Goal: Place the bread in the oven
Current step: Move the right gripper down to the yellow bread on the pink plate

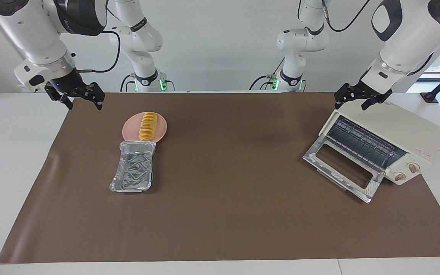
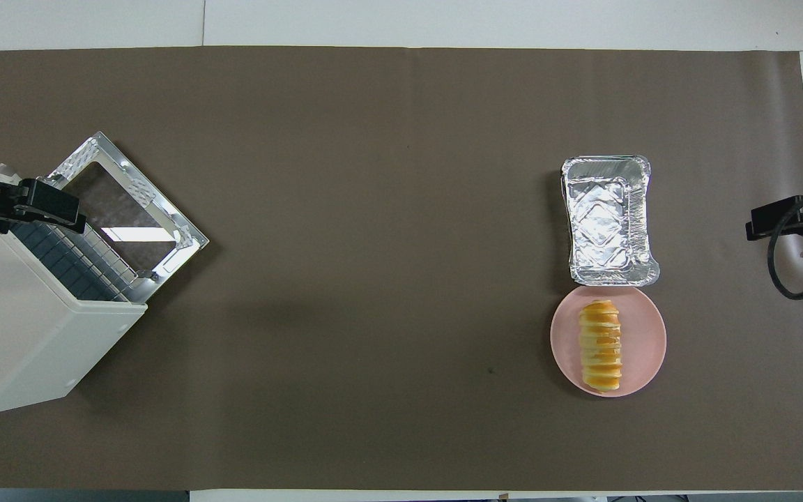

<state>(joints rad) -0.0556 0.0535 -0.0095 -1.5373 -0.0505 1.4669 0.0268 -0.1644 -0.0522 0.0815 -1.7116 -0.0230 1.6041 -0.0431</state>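
Note:
The bread (image 1: 148,126) (image 2: 600,345), a ridged yellow-orange loaf, lies on a round pink plate (image 1: 130,130) (image 2: 645,341) toward the right arm's end of the table. The cream-white oven (image 1: 411,131) (image 2: 18,335) stands at the left arm's end. Its glass door (image 1: 342,168) (image 2: 123,202) is dropped open and the wire rack shows inside. My left gripper (image 1: 351,102) (image 2: 60,209) hangs open over the oven's top edge, holding nothing. Above the right arm's end of the table, my right gripper (image 1: 82,102) (image 2: 767,223) is open and empty, well apart from the plate.
An empty crinkled silver foil tray (image 1: 134,170) (image 2: 607,219) sits against the plate, farther from the robots. A brown mat (image 1: 235,214) (image 2: 373,209) covers the table between the plate and the oven.

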